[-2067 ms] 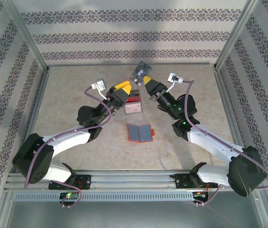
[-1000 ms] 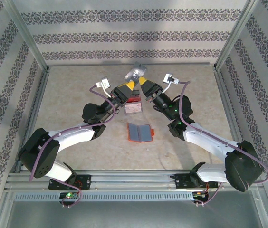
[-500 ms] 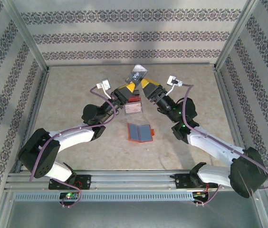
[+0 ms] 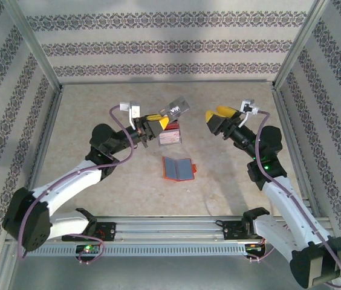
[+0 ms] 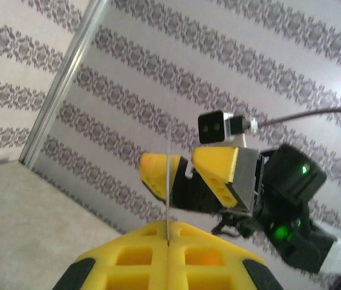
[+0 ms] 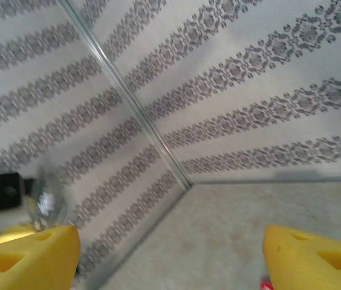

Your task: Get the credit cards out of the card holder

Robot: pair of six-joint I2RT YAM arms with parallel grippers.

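The left claw (image 4: 161, 120) is pressed together on a grey card (image 4: 178, 109) and holds it in the air over the tray's far edge. In the left wrist view the card is an edge-on sliver rising from between the yellow fingers (image 5: 128, 260). From above, claw and card overlap the far-left corner of the clear tray (image 4: 169, 140), which sits on the table with red contents inside. Nearer the arms and apart from the tray, the holder (image 4: 178, 169) lies unfolded with its grey-blue inside up and its orange tab at the right edge. Further right, the right claw (image 4: 214, 118) hangs with its fingers spread, well apart from the card.

Half a second ago both claws met at the card above the tray. Now the right one has let go and swung off to the right, and the left has turned the card rightward. Tray and holder lie where they were.

The table (image 4: 98, 181) is beige and speckled. It is boxed by metal posts and by walls papered with dark floral bands, and a metal rail (image 4: 170, 226) runs along the near edge.
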